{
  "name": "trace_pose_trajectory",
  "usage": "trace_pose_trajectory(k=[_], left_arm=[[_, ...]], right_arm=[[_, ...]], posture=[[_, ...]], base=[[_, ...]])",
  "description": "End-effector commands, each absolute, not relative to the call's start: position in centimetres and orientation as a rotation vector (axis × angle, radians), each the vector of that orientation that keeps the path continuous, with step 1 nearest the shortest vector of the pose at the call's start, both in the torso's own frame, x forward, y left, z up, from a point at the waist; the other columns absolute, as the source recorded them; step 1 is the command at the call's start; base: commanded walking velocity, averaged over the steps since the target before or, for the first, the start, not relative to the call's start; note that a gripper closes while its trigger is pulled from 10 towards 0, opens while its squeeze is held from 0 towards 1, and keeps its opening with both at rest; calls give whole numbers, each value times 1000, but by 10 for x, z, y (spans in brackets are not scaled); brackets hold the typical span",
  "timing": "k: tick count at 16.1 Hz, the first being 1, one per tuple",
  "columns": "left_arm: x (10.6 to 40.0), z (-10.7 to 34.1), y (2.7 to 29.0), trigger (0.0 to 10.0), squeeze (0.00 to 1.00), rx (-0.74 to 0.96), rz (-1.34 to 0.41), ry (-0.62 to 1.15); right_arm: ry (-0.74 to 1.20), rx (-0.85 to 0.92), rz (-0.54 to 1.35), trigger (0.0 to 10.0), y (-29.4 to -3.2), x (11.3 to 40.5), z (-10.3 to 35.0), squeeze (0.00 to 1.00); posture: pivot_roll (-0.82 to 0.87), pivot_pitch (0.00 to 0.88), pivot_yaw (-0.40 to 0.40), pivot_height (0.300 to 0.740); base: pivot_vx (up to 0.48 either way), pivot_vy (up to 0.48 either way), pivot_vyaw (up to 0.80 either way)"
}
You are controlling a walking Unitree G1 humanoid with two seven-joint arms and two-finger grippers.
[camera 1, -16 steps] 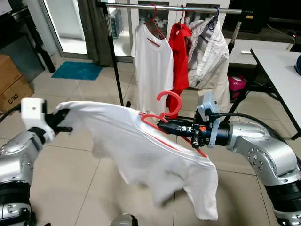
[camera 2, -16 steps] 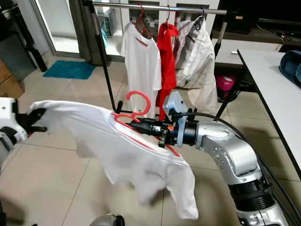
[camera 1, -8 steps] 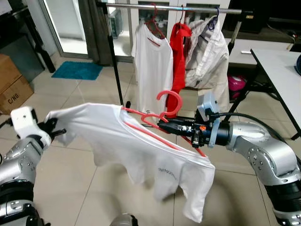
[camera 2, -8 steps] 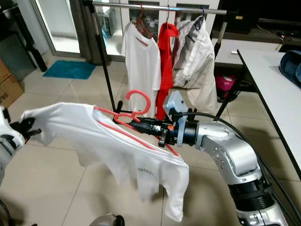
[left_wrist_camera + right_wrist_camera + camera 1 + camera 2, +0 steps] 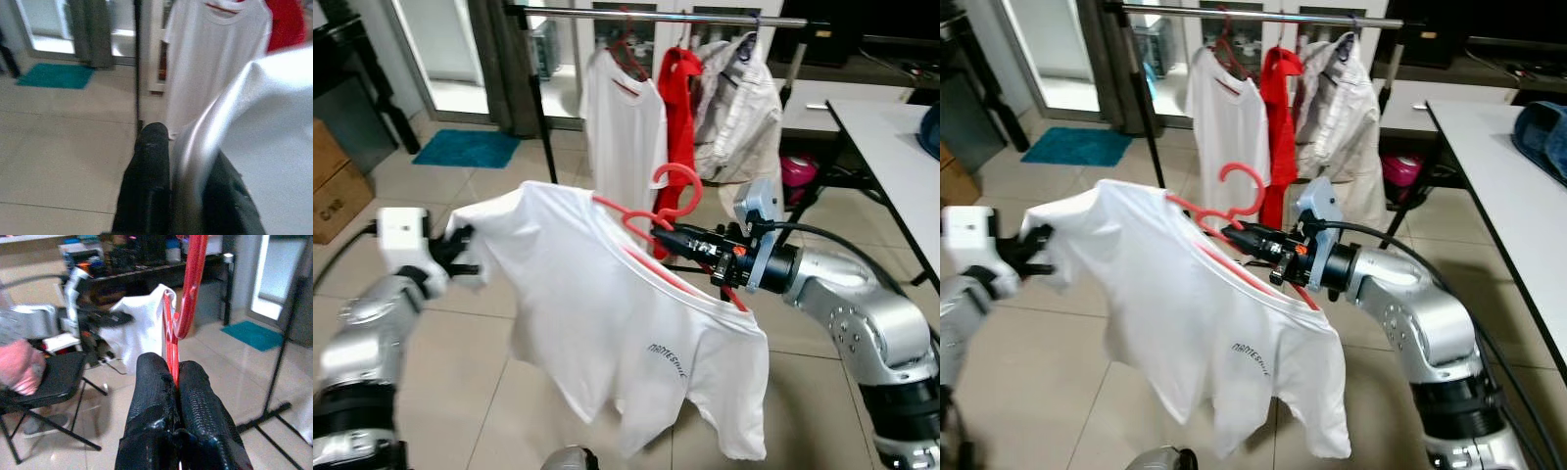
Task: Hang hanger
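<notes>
Right hand (image 5: 658, 235) is clamped on the red hanger (image 5: 674, 201) just below its hook, fingers pressed tight on the neck in the right wrist view, so the hook stands free and upright for catching the rail. The white T-shirt (image 5: 626, 313) is already on the hanger, collar round the neck of it and body draped down between the two arms. Left hand (image 5: 468, 266) pinches the shirt's far sleeve edge, fabric nipped between its fingers (image 5: 152, 161) in the left wrist view; likely purpose is to keep the shirt spread and off the floor so it doesn't slide off the hanger arm or snag. Clothes rail (image 5: 656, 16) sits ahead and higher, well apart from the hook, already carrying a white tee (image 5: 625, 127), a red garment (image 5: 677, 108) and a pale shirt (image 5: 744, 108). Open rail left of the hung white tee looks like the best slot. Hanging not yet done; hook needs lifting above rail height. Risk: sleeve tension tilting the hanger.
</notes>
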State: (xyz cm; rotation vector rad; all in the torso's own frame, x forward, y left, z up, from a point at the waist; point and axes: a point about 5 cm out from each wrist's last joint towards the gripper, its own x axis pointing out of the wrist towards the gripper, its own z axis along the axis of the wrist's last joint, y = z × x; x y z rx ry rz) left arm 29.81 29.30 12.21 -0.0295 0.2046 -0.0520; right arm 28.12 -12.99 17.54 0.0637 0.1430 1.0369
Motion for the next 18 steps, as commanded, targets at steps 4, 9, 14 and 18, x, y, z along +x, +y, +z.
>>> trace_pose_trajectory(k=[4, 9, 14, 18], left_arm=[[287, 129, 303, 10000, 1000, 98, -64, 225], [294, 143, 213, 10000, 1000, 166, -687, 140], [291, 135, 135, 10000, 212, 113, -1259, 167], [296, 136, 103, 10000, 0, 147, -1470, 178]], right_arm=[[195, 2, 841, 10000, -134, 291, 158, 0], [205, -43, 728, 10000, -126, 308, 162, 0], [224, -55, 735, 10000, -103, 312, 172, 0], [242, -78, 783, 10000, -83, 309, 176, 0]], posture=[[-15, 0, 63, 740], [-30, 0, 60, 740], [-53, 0, 59, 740], [-81, 0, 85, 740]], base=[[0, 0, 0], [0, 0, 0], [0, 0, 0], [0, 0, 0]])
